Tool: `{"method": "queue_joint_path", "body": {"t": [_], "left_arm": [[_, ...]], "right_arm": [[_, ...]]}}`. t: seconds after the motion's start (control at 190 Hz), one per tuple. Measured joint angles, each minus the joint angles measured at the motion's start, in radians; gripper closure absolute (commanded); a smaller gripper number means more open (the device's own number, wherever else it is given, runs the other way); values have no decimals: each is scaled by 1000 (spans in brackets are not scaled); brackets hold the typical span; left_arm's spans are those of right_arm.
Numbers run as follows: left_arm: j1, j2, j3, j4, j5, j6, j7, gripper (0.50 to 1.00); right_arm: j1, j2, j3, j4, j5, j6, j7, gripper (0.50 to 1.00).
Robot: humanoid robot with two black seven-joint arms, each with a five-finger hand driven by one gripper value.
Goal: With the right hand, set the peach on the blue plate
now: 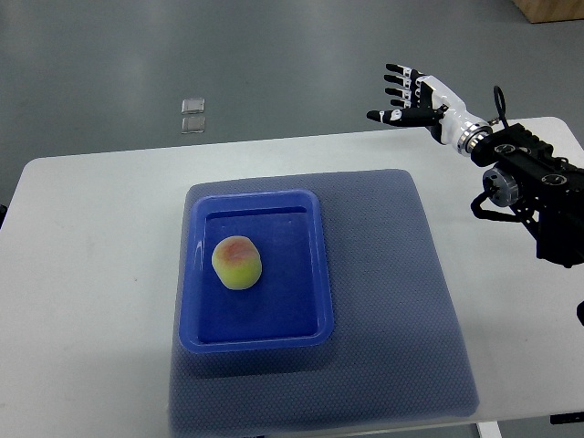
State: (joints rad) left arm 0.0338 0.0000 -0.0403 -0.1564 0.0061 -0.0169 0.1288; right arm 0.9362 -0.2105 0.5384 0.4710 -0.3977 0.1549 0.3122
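Note:
A yellow-green peach (237,263) with a reddish top lies inside the blue rectangular plate (308,274), in its left half. The plate sits on a blue-grey mat (401,301) on the white table. My right hand (400,93) is raised above the table's far right edge, well away from the plate, fingers spread and holding nothing. Its black arm (534,187) comes in from the right edge. The left arm is out of view.
The white table (91,274) has bare surface left and right of the mat. Two small clear squares (192,114) lie on the grey floor beyond the table's far edge. A brown box corner (552,9) shows at top right.

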Motion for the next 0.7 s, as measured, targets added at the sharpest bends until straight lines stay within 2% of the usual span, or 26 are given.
{"method": "queue_joint_path", "body": {"t": [0.326, 0.699], "left_arm": [[0, 0, 2, 1, 0, 0, 0, 500], [0, 0, 2, 2, 0, 0, 0, 500]], "right_arm": [[-50, -3, 6, 0, 232, 0, 1, 572], [-64, -15, 8, 1, 305, 8, 14, 572]]}}
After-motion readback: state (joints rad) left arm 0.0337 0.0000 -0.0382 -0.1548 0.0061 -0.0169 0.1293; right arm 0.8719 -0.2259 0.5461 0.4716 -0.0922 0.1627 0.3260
